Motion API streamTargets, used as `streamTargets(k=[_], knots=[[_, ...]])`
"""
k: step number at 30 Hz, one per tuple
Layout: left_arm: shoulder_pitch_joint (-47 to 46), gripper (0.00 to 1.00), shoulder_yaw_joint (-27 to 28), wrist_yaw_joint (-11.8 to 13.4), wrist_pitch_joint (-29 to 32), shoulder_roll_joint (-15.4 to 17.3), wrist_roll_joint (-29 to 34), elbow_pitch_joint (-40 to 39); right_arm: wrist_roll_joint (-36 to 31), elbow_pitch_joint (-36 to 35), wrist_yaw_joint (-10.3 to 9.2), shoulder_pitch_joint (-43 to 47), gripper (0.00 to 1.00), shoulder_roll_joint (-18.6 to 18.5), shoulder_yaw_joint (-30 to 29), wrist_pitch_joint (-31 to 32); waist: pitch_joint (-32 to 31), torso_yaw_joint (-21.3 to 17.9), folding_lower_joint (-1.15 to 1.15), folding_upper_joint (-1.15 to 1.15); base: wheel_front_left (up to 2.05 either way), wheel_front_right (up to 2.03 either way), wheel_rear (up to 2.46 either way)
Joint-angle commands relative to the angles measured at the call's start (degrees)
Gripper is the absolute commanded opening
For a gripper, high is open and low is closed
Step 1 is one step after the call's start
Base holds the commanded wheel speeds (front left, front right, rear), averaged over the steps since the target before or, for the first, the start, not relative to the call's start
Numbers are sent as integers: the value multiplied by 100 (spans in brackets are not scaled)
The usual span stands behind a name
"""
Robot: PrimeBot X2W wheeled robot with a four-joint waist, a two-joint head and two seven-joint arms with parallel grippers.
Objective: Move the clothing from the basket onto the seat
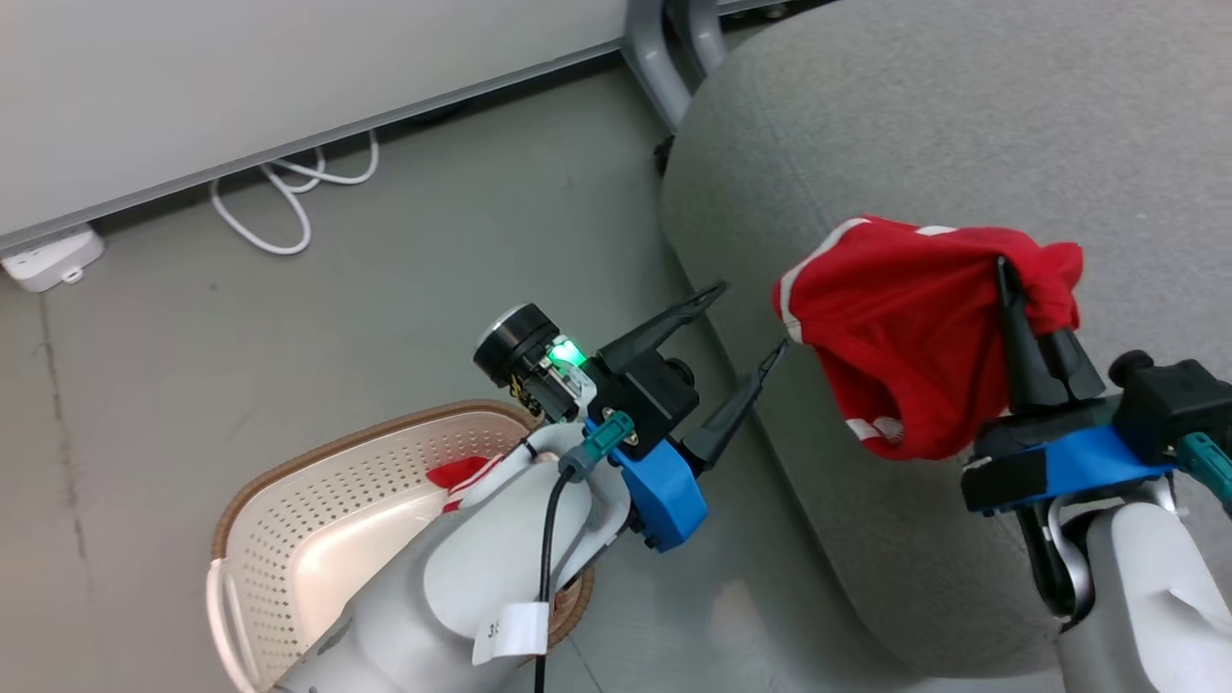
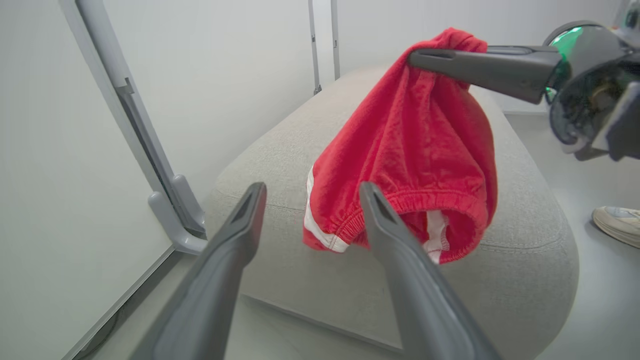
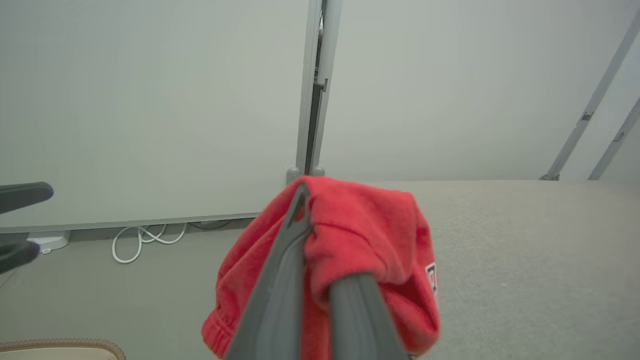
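A red garment (image 1: 900, 337) with white stripes, part of the clothing, hangs bunched from my right gripper (image 1: 1009, 279), which is shut on its top fold above the near left edge of the grey seat (image 1: 962, 115). In the right wrist view the garment (image 3: 365, 225) drapes over the shut fingers (image 3: 285, 260). My left gripper (image 1: 752, 316) is open and empty, its fingertips just left of the hanging garment (image 2: 415, 150) and beside the seat's edge. A second red piece (image 1: 460, 474) lies in the cream basket (image 1: 289, 481) on the floor, partly hidden by my left forearm.
A white cable (image 1: 289, 192) and a white box (image 1: 53, 258) lie on the floor along the wall panel. A grey metal panel foot (image 1: 664, 58) stands by the seat's far corner. A person's shoe (image 2: 617, 222) rests on the floor beyond the seat.
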Motion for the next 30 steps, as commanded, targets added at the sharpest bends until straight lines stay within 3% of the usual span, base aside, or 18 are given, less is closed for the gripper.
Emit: streamTargets(k=[1,10,18,30], knots=[[29,100,-32,-25,-18,12,32,-46,11,-55,1,134,0,44,-103,-21,42,-172,0,0,0,0,0],[65,100,-308,-47,-18,21,-3,-99,30,-147,1,388,0,162,-434,-22,124,-523,0,0,0,0,0],[-6,100,-355,-52,-17,19,-40,-168,25,-204,1,388,0,194,-486,-22,185,-590,0,0,0,0,0],[-452,100,-138,29,-11,319,108,-417,20,-829,1,-1096,0,-195,-907,-22,1043,-553,0,0,0,0,0]])
